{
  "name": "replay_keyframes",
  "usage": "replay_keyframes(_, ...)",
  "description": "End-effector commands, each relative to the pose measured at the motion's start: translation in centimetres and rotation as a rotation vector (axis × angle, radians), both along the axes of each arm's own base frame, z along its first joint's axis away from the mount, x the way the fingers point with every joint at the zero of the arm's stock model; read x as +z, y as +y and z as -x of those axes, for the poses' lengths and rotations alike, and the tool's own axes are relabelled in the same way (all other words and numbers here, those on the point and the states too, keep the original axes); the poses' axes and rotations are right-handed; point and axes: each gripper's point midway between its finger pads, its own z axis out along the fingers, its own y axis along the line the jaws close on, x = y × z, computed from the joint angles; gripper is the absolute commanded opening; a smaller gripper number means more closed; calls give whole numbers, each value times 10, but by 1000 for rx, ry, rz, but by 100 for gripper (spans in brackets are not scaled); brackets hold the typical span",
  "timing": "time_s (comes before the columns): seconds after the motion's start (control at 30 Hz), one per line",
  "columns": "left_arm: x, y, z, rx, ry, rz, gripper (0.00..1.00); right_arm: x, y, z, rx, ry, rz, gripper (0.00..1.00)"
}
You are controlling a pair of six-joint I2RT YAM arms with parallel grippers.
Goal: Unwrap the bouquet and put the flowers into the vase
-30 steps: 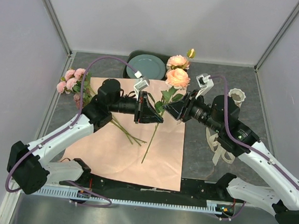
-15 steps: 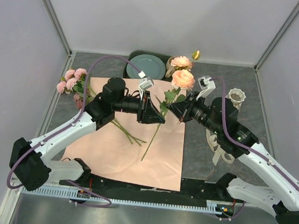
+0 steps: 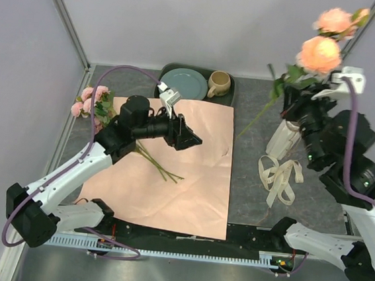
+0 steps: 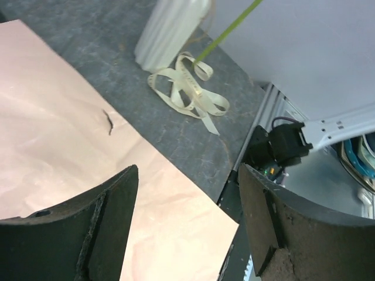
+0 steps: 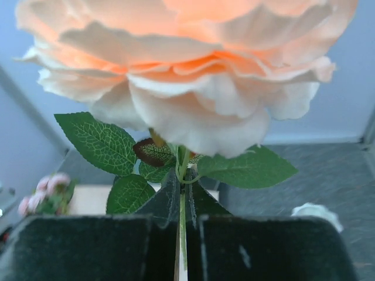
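Over grey table (image 3: 245,166), right tool (image 5: 181,225) grips peach rose (image 5: 187,70) by stem, left tool (image 4: 187,193) gapes above pink paper (image 3: 170,185)

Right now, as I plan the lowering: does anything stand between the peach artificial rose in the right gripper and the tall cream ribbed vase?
Nothing visible does. The right gripper holds the peach artificial rose high by the tall cream ribbed vase, whose rim the arm hides from above.

Soft, even light is everywhere. Shadows on the pink paper (image 3: 171,172) are faint. Right of the paper, the peach rose (image 3: 320,53) glows very bright, its petals washed out.
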Motion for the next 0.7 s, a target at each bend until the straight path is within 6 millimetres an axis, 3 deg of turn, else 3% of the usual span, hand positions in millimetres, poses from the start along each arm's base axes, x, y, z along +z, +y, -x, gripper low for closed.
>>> replay_keyframes(0.0,-3,17,-31,130,37,-21,75,54,-78,9,-339,-71,136,0)
replay_keyframes(0.1,-9,22,-39,121,112,11,74,70,-100,9,-479,-74,195,0)
replay_keyframes(0.27,-11,32,-53,114,200,96,72,79,-108,4,-586,-79,222,0)
replay_keyframes(0.47,-9,36,-55,116,196,103,72,58,-102,-11,-648,-56,310,0)
replay_keyframes(0.67,-9,35,-55,110,201,103,72,57,-103,-16,-661,-87,295,0)
